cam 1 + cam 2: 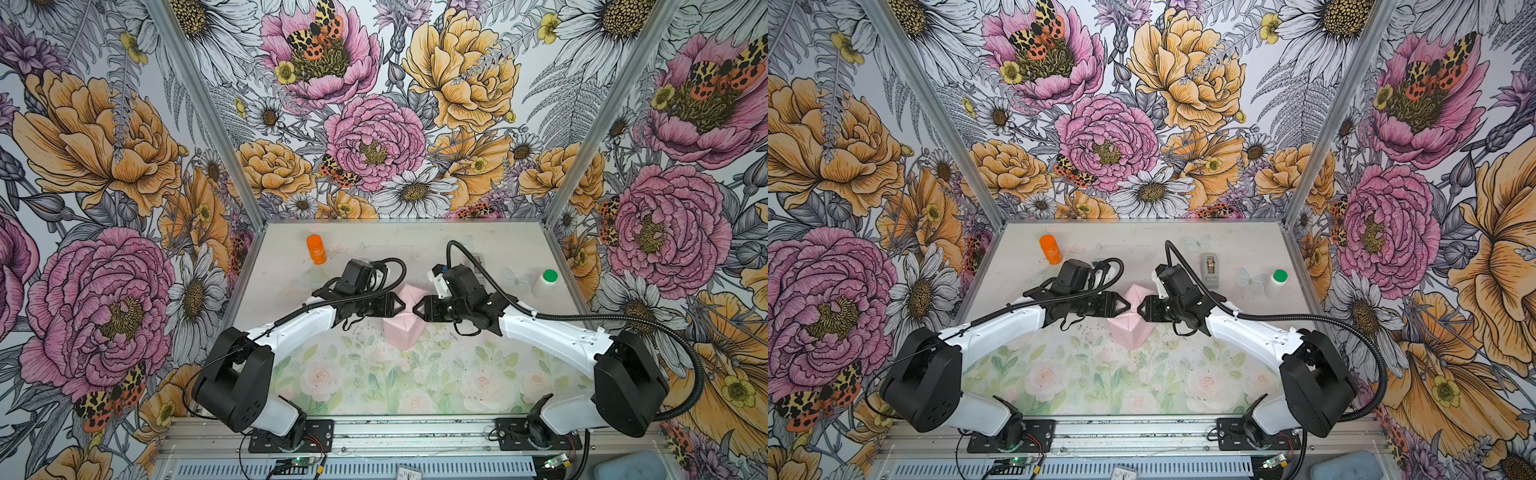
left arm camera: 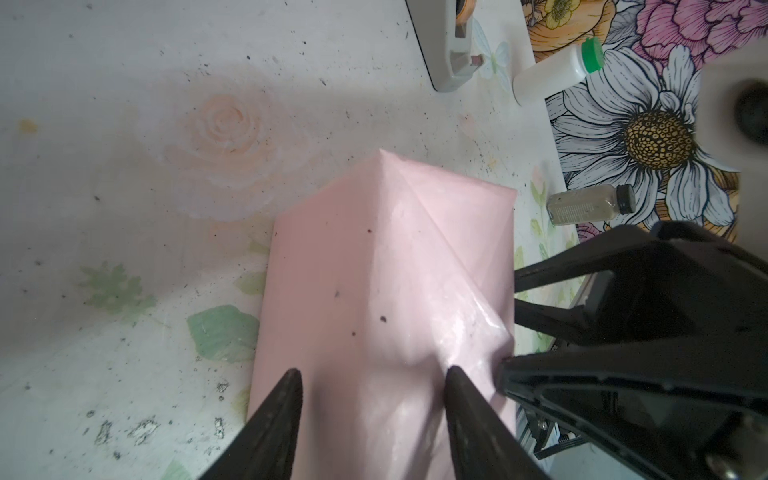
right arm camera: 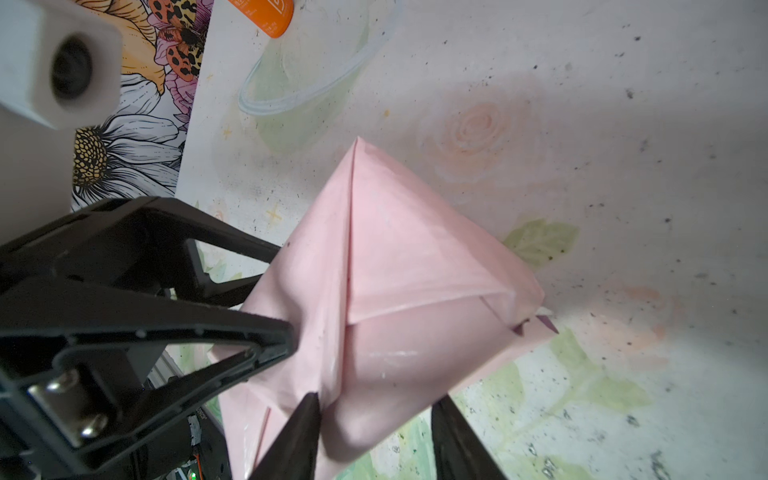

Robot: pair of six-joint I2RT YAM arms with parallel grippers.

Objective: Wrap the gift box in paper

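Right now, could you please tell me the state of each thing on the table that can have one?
paper: folded into a parcel, pale pink side out, creased.
gift box: hidden under the paper.
left gripper: jaws apart, fingertips on the paper.
right gripper: jaws apart, fingertips on the paper.
tape dispenser: roll loaded, untouched.
white bottle: green cap on.
orange bottle: upright or lying, cannot tell.

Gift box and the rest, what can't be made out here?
- Gift box: hidden in every view, paper covers it.
- Left gripper, right gripper: jaws straddle paper; grip unclear in wrist views.
- Tape dispenser: cut off by left wrist view's edge.
- Orange bottle: cut off by right wrist view's edge.
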